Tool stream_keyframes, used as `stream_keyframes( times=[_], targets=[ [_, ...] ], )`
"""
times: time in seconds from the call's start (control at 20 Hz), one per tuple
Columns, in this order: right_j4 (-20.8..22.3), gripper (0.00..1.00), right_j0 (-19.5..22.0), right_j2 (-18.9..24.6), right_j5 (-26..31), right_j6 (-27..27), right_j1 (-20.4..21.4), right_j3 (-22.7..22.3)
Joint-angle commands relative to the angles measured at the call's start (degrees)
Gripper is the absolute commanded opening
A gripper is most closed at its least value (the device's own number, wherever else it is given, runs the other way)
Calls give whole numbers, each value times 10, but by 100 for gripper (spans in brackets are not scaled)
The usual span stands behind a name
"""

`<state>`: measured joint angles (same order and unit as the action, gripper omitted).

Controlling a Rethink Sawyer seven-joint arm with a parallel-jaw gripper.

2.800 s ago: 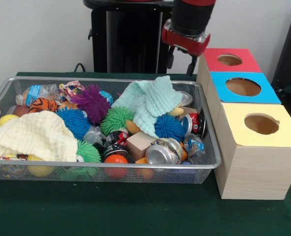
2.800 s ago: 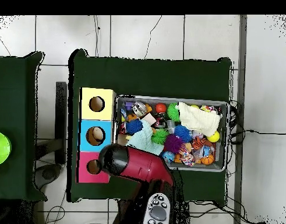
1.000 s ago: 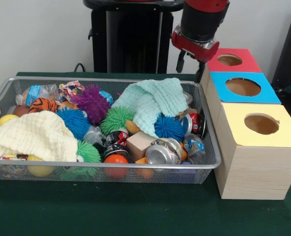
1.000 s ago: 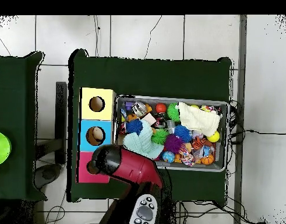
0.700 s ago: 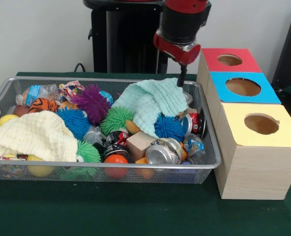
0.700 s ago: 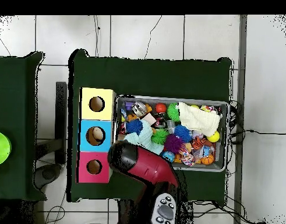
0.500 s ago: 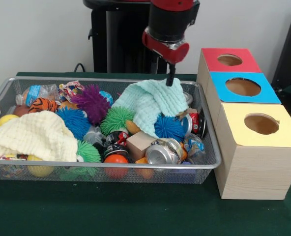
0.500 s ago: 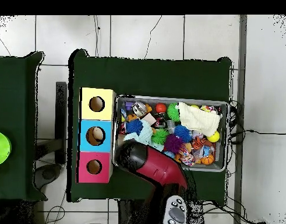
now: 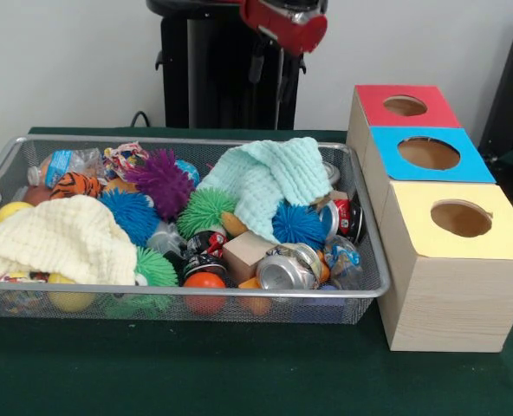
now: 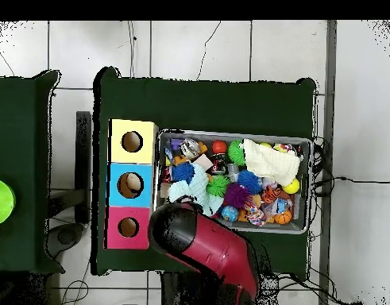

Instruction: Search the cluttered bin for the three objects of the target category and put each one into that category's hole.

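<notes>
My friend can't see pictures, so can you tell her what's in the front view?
A wire bin on a green table is stuffed with spiky balls, crushed cans, a mint cloth and a cream cloth. Beside it stand three wooden boxes with round holes, topped red, blue and yellow. The robot's gripper hangs above the bin's far side.

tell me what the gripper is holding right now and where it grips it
Nothing. The gripper hangs above the far rim of the bin with nothing between its fingers.
</notes>
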<state>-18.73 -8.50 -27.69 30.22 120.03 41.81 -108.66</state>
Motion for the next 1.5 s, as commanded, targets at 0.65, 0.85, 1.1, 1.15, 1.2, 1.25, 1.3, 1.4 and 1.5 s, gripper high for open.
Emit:
stream_keyframes(
  times=[0.65, 0.85, 1.1, 1.15, 1.2, 1.25, 1.3, 1.4, 1.5],
  targets=[
    [45, 100, 193, 36, 18, -58, 94, -57],
    [71, 100, 229, 53, 31, -74, 96, -40],
    [97, 100, 261, 89, -9, -62, 79, -42],
    [101, 100, 263, 94, -21, -55, 77, -49],
    [104, 100, 265, 100, -36, -46, 76, -59],
    [108, 100, 267, 106, -51, -37, 75, -69],
    [110, 100, 270, 112, -68, -28, 73, -79],
    [113, 100, 278, 125, -85, -18, 67, -90],
    [115, 100, 290, 141, -106, -10, 58, -99]
  ],
)
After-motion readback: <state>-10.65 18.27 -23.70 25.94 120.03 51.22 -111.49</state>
